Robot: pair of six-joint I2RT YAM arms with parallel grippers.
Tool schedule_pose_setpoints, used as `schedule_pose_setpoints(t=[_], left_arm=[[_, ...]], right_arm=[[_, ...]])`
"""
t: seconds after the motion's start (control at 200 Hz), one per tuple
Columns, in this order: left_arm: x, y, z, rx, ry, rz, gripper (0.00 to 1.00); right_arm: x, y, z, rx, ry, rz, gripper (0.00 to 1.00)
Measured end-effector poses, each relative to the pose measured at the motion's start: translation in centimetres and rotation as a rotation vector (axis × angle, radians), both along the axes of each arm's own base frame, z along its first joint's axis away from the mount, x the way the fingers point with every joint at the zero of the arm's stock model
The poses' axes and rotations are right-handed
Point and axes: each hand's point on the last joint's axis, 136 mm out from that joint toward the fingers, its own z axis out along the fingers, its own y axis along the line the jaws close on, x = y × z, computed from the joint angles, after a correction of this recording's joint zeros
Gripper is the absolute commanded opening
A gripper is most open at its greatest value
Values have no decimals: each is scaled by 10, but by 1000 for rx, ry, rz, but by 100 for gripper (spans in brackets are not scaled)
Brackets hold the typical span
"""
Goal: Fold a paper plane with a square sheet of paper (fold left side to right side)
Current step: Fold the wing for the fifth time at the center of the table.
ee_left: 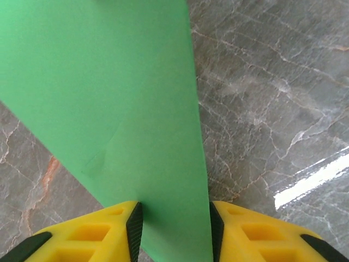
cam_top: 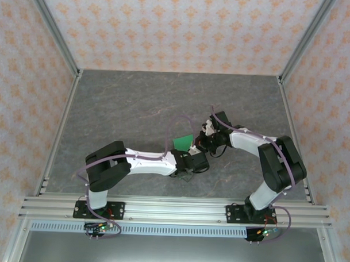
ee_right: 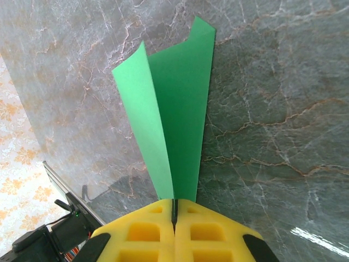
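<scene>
Both arms reach in from the near edge of the table (cam_top: 136, 101) and meet a little right of its middle, closer to the near edge than the far one. The left arm rises from its base at the near-left and folds sharply at the elbow. Its forearm runs rightward, roughly parallel to the near edge. The right arm bows out toward the right edge at the elbow, then stretches its forearm back leftward to the meeting point. The sheet of paper (cam_top: 184, 141) sits between the two wrists as a small green patch. In the right wrist view the right gripper (ee_right: 174, 210) has its yellow fingers (ee_right: 142, 229) pressed together, pinching one narrow end of the sheet, which fans away from the pinch in two leaves like a shallow V. In the left wrist view the left gripper (ee_left: 173, 218) has its fingers (ee_left: 109, 232) partly apart, with a broad green face of the sheet filling the gap between the dark pads. Whether those pads press on it cannot be told.
</scene>
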Motion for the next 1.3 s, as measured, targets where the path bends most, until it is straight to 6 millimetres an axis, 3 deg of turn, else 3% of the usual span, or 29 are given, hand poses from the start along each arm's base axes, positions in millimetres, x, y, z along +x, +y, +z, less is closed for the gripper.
schedule_pose_setpoints(t=[0.445,1.221,1.301], left_arm=[[1,0,2,1,-5,2,20],[-1,-2,-9,6,24,21,19],[-2,-2,-8,-1,26,23,15]], right_arm=[[-1,0,-8,-16,21,-5,3],[8,-2,-10,-48,21,-28,0],[7,-2,-10,-50,24,-28,0]])
